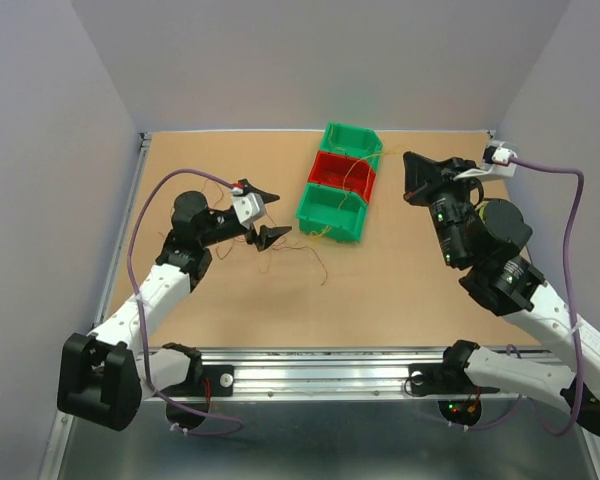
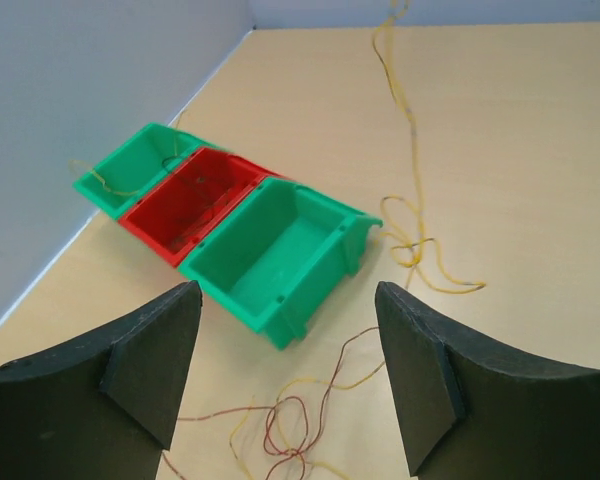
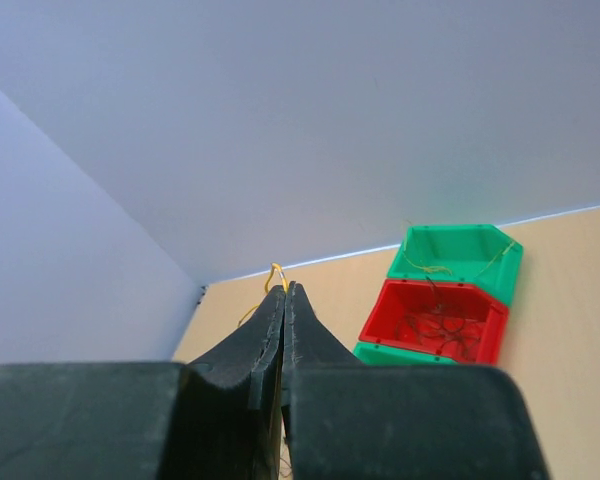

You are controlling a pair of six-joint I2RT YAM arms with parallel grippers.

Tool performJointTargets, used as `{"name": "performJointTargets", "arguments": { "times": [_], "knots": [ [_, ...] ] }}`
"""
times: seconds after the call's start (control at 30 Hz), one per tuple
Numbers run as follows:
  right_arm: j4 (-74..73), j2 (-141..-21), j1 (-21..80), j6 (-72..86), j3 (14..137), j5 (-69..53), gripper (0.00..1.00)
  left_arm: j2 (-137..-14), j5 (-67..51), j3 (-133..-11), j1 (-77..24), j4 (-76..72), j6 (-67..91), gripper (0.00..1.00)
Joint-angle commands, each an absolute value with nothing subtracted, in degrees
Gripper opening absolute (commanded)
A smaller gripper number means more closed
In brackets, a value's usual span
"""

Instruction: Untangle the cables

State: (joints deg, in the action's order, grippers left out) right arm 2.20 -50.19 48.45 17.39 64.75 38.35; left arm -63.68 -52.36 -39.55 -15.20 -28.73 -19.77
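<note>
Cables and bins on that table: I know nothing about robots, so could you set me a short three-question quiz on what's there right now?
1. True or false: the left hand is closed around something.
2. What colour is the middle bin in the row of three? A) green B) red C) blue
3. Fill the gap: the right hand is shut on a thin ____ wire.

Key
1. False: its fingers stand wide apart with nothing between them.
2. B
3. yellow
</note>
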Motion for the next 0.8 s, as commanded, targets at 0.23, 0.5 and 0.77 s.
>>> {"name": "performJointTargets", "arguments": {
  "times": [0.23,0.5,0.77],
  "knots": [
    [4.66,-54.67,48.34,16.0,71.46,34.89,0.01,-66.35,-46.85,-39.82,-25.31,-25.4,-32.07,0.84],
    [5.27,-53.0,48.25,15.03,71.19,35.33,0.01,-70.4,-43.16,-39.02,-26.63,-24.53,-34.36,0.82],
    [5.45,-51.68,48.34,14.15,70.84,37.09,0.01,-74.97,-44.82,-41.39,-27.68,-20.13,-35.42,0.69]
  ]
}}
